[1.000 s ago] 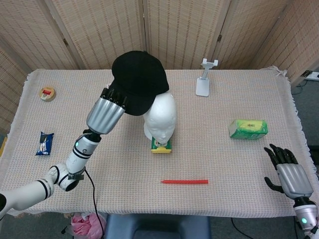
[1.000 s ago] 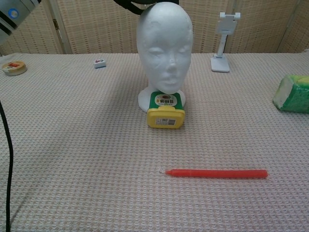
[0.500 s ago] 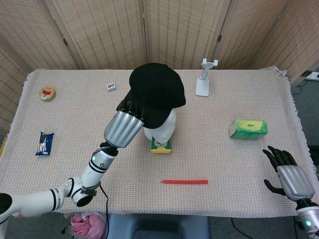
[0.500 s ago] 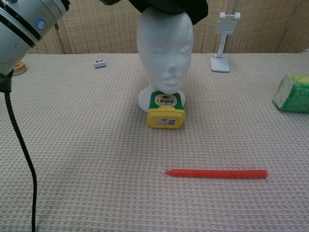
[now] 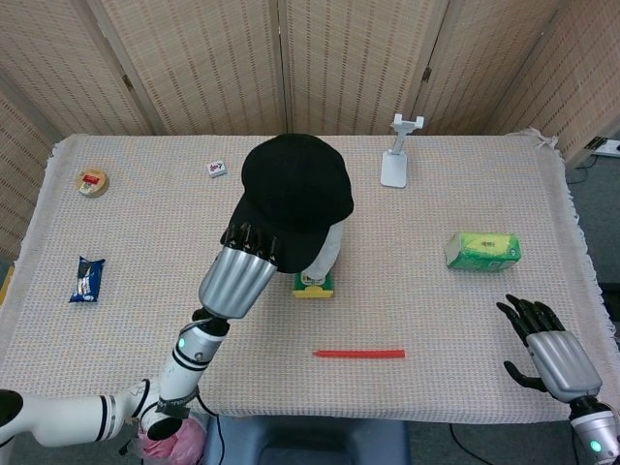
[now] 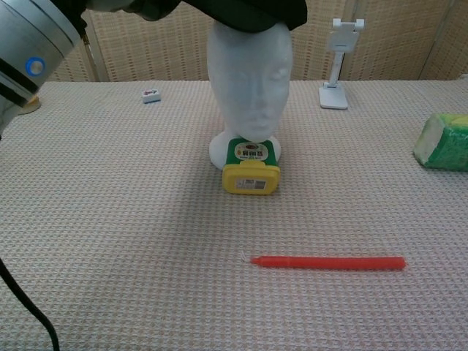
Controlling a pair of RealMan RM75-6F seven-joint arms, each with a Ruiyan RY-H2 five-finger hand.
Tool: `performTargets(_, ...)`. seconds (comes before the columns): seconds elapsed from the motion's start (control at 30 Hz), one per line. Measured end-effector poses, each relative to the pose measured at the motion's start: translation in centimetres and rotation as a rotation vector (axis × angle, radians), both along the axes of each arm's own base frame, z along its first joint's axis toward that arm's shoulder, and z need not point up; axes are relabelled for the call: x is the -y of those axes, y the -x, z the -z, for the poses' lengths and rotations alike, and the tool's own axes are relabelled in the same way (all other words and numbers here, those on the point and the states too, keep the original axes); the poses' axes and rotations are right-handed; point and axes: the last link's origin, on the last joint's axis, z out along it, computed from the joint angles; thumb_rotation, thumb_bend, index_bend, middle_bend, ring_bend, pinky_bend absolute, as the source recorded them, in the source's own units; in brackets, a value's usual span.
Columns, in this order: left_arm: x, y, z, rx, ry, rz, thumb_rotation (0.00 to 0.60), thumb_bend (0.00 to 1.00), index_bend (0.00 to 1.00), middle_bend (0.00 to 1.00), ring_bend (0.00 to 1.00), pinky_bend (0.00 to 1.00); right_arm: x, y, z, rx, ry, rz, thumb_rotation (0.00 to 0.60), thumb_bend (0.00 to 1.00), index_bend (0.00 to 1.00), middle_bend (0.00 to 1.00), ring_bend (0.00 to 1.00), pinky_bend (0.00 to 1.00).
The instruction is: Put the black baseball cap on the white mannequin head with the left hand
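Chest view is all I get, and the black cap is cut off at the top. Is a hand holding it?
Observer: Yes. The head view shows the left hand gripping the black baseball cap at its brim.
Visitor: Where is the other hand?
Observer: The right hand hovers at the table's near right edge, holding nothing, fingers apart.
Visitor: Anything else I miss?
Observer: A small dark blue packet lies near the left edge of the beige woven tablecloth.
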Motion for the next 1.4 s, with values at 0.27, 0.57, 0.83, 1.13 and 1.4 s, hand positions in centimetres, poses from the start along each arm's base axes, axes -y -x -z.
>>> performTargets(0.27, 1.9, -0.8, 2.8, 0.012, 0.035, -0.006, 0.6, 0.46, 0.68, 0.75, 0.58, 0.69, -0.7, -0.3, -1.2, 0.037, 0.024, -0.027, 0.6, 0.25, 0.0, 0.0, 0.0, 0.0)
performTargets(0.57, 1.4, -0.1, 4.7, 0.017, 0.052, -0.038, 0.6, 0.46, 0.68, 0.75, 0.58, 0.69, -1.0, -0.1, -1.7, 0.046, 0.026, -0.029, 0.6, 0.25, 0.0, 0.0, 0.0, 0.0)
performTargets(0.83, 0.7, 1.1, 5.0, 0.047, 0.042, -0.091, 0.6, 0.46, 0.68, 0.75, 0.58, 0.69, -0.8, -0.1, -1.2, 0.038, 0.004, -0.022, 0.6, 0.25, 0.0, 0.0, 0.0, 0.0)
performTargets(1.13, 0.8, 1.4, 5.3, 0.045, 0.013, -0.118, 0.6, 0.45, 0.64, 0.73, 0.58, 0.69, -0.7, 0.0, -1.2, 0.04, 0.002, -0.023, 0.6, 0.25, 0.0, 0.0, 0.0, 0.0)
performTargets(1.4, 2.0, 1.2, 5.7, 0.049, -0.016, -0.135, 0.6, 0.31, 0.37, 0.58, 0.52, 0.69, -0.9, -0.2, -1.4, 0.041, 0.016, -0.032, 0.6, 0.25, 0.0, 0.0, 0.0, 0.0)
